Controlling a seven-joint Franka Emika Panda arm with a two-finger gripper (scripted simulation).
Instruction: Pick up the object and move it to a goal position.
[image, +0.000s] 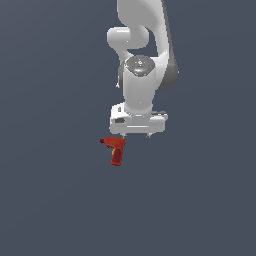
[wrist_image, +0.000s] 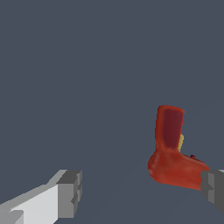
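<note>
While the arm (image: 145, 55) hangs over a plain grey-blue floor (image: 50, 200), the scene holds few items.

Item one: gripper (image: 136, 136). White body, short dark fingertips pointing down. In the wrist view the two fingers (wrist_image: 70, 192) stand wide apart with bare floor between them; they are released and grasp nothing. One finger shows as a white bar ending in a grey pad; the other is only partly in frame at the edge, grey pad visible.

Item two: toy drill (image: 116, 150). Red-orange, pistol-shaped, with a dark tip pointing toward the exterior view's left and a stubby handle. It sits on the floor just below the gripper, offset toward the exterior view's left, under the fingertip on that side rather than centred between the two. In the wrist view the toy drill (wrist_image: 173, 151) lies close to the partly seen finger, its body reaching that finger's pad; whether they touch cannot be told. A darker red panel shows on the handle face and a small yellow patch beside it.

Item three: floor. Uniform, unmarked.
</note>
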